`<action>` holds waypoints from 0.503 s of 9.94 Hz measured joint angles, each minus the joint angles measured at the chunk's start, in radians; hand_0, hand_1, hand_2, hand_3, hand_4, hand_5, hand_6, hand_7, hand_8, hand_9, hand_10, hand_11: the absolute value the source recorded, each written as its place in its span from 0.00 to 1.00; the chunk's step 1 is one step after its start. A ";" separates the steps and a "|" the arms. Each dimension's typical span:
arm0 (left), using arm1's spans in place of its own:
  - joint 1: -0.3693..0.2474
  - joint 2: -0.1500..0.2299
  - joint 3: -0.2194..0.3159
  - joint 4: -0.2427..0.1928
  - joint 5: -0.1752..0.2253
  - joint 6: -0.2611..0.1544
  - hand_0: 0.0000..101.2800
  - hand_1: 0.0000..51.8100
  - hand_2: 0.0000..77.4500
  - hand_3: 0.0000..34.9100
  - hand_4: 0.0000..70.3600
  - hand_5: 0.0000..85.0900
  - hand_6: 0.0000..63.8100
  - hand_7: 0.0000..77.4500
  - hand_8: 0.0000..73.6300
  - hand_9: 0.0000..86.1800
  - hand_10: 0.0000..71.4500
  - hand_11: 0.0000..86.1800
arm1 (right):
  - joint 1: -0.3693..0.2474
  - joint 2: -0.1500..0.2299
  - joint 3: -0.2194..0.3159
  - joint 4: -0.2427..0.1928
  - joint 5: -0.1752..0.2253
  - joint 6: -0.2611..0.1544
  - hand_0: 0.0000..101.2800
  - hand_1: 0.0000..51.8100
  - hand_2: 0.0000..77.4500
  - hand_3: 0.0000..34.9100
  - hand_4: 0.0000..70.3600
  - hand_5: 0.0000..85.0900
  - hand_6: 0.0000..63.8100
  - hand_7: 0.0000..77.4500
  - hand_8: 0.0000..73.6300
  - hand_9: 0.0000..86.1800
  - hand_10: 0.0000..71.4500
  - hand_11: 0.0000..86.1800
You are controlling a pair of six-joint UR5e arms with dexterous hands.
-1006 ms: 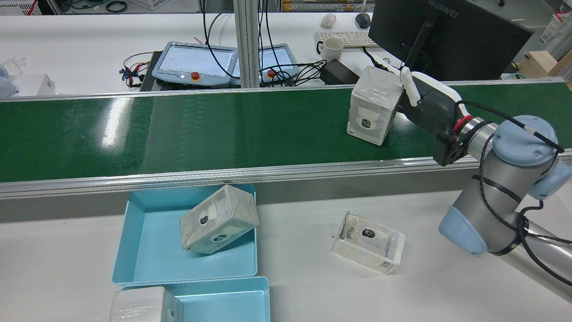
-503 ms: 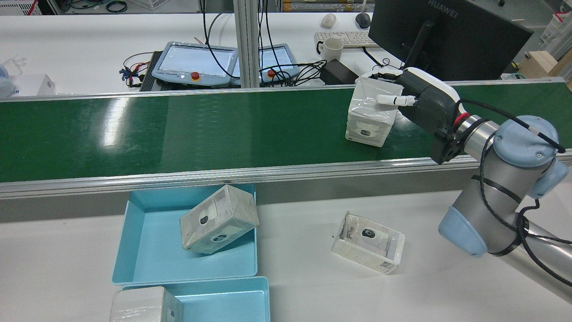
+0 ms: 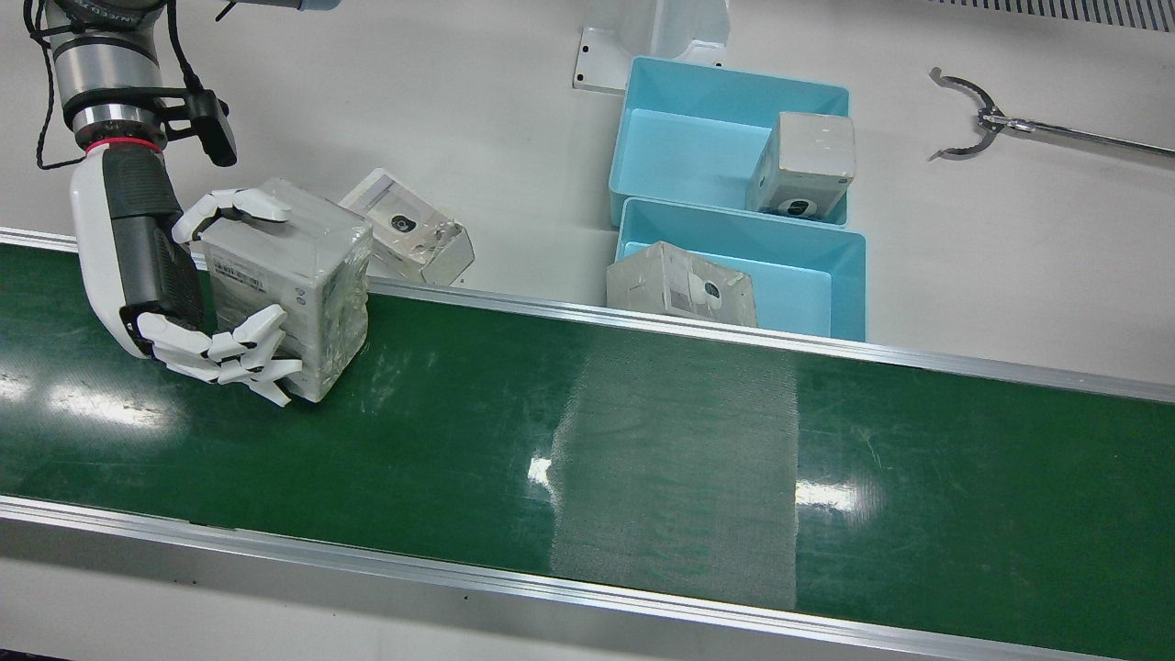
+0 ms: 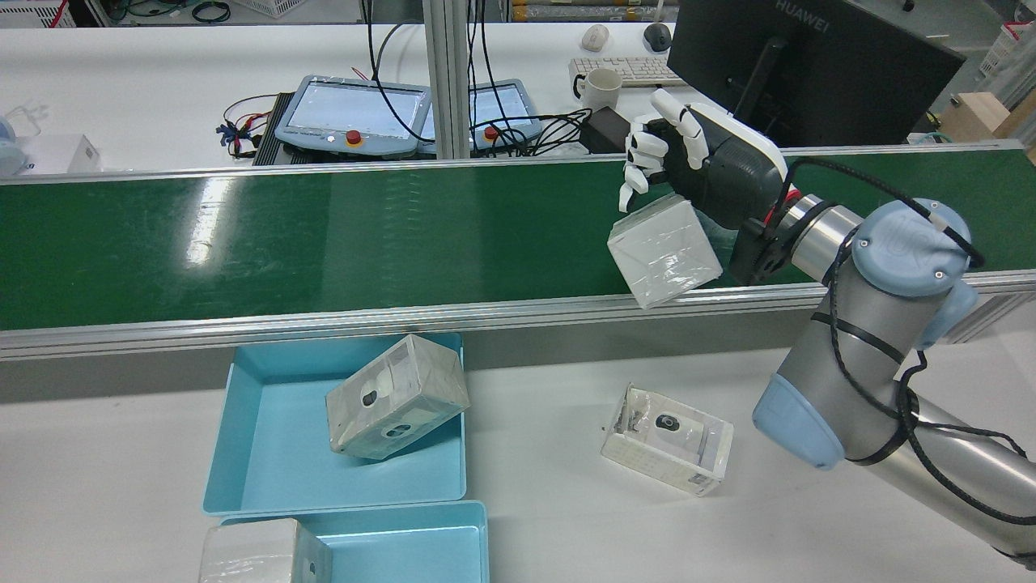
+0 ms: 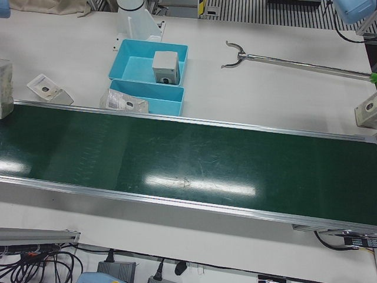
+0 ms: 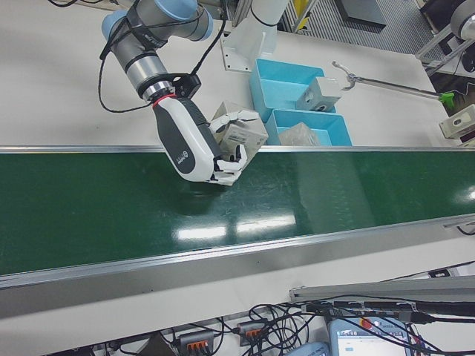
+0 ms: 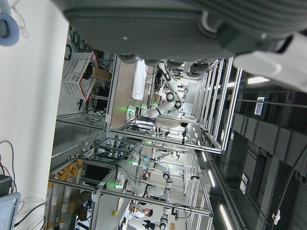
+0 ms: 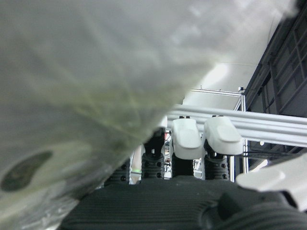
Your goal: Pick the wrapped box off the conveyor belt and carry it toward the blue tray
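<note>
Robotics lab. Green conveyor belt (image 4: 324, 235) across the middle of the rear view, control tablets (image 4: 352, 117) and a monitor (image 4: 809, 65) on the bench behind. More robot arms (image 7: 165, 91) on aluminium-frame racks at centre of left hand view.

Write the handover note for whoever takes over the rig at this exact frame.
Right hand: shut on the wrapped box, lifted clear of the conveyor belt and tilted, over the belt's robot-side edge.
Left hand: only its own camera shows part of it; state unclear.
Blue tray: on the table, already holding another box.
Done: pick and lift.
Left: carry the box across to the tray.
</note>
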 joint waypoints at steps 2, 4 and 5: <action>0.000 0.000 0.000 0.000 0.000 0.000 0.00 0.00 0.01 0.00 0.00 0.01 0.00 0.01 0.01 0.01 0.01 0.00 | -0.076 0.045 0.046 -0.009 0.057 0.034 0.12 0.04 0.32 0.00 0.93 0.83 0.97 0.91 0.96 0.84 0.99 0.53; 0.000 0.000 0.000 0.000 0.000 0.000 0.00 0.00 0.01 0.00 0.00 0.01 0.00 0.01 0.00 0.01 0.00 0.00 | -0.198 0.060 0.102 -0.013 0.147 0.042 0.11 0.04 0.32 0.00 0.93 0.83 0.99 0.90 0.96 0.81 0.98 0.81; 0.000 0.000 0.000 0.000 0.000 0.000 0.00 0.00 0.01 0.00 0.00 0.01 0.00 0.01 0.00 0.01 0.00 0.00 | -0.250 0.062 0.130 -0.013 0.192 0.041 0.08 0.04 0.30 0.00 0.92 0.83 0.99 0.90 0.96 0.80 0.98 0.82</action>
